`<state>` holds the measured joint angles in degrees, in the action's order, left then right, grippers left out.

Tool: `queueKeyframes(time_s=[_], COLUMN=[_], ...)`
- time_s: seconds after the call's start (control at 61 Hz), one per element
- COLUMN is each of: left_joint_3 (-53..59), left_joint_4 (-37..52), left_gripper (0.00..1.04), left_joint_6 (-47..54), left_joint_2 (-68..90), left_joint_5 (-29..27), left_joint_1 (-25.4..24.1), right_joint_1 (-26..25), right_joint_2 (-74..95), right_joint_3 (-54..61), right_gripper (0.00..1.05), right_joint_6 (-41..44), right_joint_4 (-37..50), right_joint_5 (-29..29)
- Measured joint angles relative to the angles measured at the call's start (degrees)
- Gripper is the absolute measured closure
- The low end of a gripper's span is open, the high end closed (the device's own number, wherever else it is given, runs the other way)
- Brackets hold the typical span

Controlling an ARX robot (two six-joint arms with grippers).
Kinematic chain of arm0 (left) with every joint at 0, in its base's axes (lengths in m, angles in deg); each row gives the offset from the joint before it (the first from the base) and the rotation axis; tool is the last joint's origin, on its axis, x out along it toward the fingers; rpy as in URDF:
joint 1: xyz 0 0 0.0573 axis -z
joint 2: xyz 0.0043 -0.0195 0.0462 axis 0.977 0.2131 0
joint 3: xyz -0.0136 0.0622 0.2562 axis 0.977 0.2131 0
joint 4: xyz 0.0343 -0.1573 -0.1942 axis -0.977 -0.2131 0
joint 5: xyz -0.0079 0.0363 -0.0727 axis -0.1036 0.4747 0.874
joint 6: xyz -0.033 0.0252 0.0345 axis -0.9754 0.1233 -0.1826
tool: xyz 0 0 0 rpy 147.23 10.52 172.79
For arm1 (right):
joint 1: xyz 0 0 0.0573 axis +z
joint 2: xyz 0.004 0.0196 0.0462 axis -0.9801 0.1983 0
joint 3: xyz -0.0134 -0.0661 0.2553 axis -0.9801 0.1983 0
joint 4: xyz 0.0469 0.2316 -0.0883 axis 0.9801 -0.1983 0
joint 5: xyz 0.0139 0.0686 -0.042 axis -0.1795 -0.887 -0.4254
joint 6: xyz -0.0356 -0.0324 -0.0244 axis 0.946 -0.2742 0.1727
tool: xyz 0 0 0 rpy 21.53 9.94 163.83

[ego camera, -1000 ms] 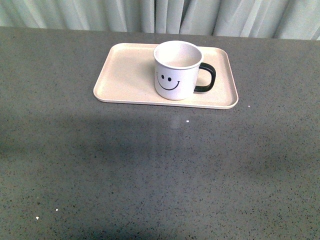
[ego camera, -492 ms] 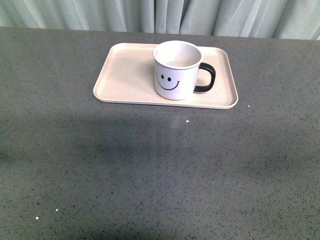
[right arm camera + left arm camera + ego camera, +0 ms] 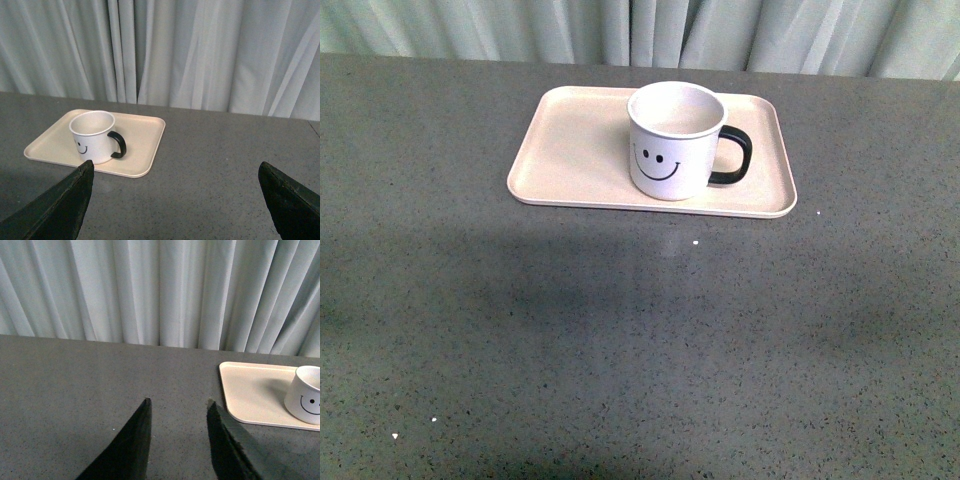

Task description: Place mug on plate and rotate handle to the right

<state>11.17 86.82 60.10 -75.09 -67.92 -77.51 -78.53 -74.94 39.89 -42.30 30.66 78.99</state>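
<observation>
The white mug (image 3: 670, 145) with a black smiley face stands upright on the pale pink-beige plate (image 3: 570, 150), right of its middle. Its black handle (image 3: 735, 157) points to the right. Neither arm shows in the front view. My left gripper (image 3: 177, 407) is open and empty over the bare table, with the plate (image 3: 250, 392) and mug (image 3: 306, 401) well off to one side. My right gripper (image 3: 175, 170) is wide open and empty, back from the plate (image 3: 145, 137) and mug (image 3: 93, 136), whose handle (image 3: 119, 145) shows clearly.
The grey speckled table (image 3: 640, 340) stretches all around the plate. Pale curtains (image 3: 640, 30) hang behind the table's far edge.
</observation>
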Motion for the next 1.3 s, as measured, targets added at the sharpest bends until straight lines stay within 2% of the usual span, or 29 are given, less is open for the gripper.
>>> queueKeyframes(time_s=[0.049, 0.082, 0.115, 0.131, 0.148, 0.18, 0.23, 0.328, 0.443, 0.607, 0.803, 1.0, 1.295], left_joint_3=[0.0, 0.0, 0.0, 0.0, 0.0, 0.0, 0.0, 0.0, 0.0, 0.0, 0.0, 0.0, 0.0], left_joint_4=[0.0, 0.0, 0.0, 0.0, 0.0, 0.0, 0.0, 0.0, 0.0, 0.0, 0.0, 0.0, 0.0], left_gripper=[0.57, 0.51, 0.46, 0.42, 0.39, 0.33, 0.23, 0.08, 0.09, 0.09, 0.09, 0.09, 0.09], left_joint_6=[0.0, 0.0, 0.0, 0.0, 0.0, 0.0, 0.0, 0.0, 0.0, 0.0, 0.0, 0.0, 0.0], left_joint_2=[0.0, 0.0, 0.0, 0.0, 0.0, 0.0, 0.0, 0.0, 0.0, 0.0, 0.0, 0.0, 0.0], left_joint_5=[0.0, 0.0, -0.1, 0.0, 0.0, 0.0, 0.0, 0.0, 0.0, 0.0, 0.0, 0.0, 0.0], left_joint_1=[0.0, 0.0, 0.0, 0.0, 0.0, 0.0, 0.0, 0.0, 0.0, 0.0, 0.0, 0.0, 0.0], right_joint_1=[-0.2, -1.9, -5.5, -6.5, -8.5, -11.7, -14.5, -15.2, -11.2, -2.4, 4.9, 7.4, 8.7], right_joint_2=[0.4, 3.0, 9.9, 12.1, 16.8, 25.6, 35.5, 51.2, 69.9, 90.5, 106.6, 116.8, 122.5], right_joint_3=[-0.2, -2.2, -6.3, -7.3, -9.4, -13.1, -18.1, -27.8, -39.8, -56.8, -73.9, -84.8, -90.4], right_gripper=[0.09, 0.09, 0.09, 0.09, 0.09, 0.09, 0.09, 0.09, 0.09, 0.09, 0.09, 0.09, 0.09], right_joint_6=[0.1, 0.9, 2.6, 3.1, 4.0, 5.3, 6.0, 6.7, 7.5, 7.9, 8.0, 7.2, 6.3], right_joint_4=[-0.4, -5.5, -13.3, -14.8, -16.0, -14.8, -10.0, -2.0, 0.0, -5.4, -12.3, -16.2, -19.2], right_joint_5=[-0.8, -5.1, -14.0, -14.8, -18.8, -22.1, -22.3, -21.6, -18.3, -15.8, -12.9, -9.4, -8.7])
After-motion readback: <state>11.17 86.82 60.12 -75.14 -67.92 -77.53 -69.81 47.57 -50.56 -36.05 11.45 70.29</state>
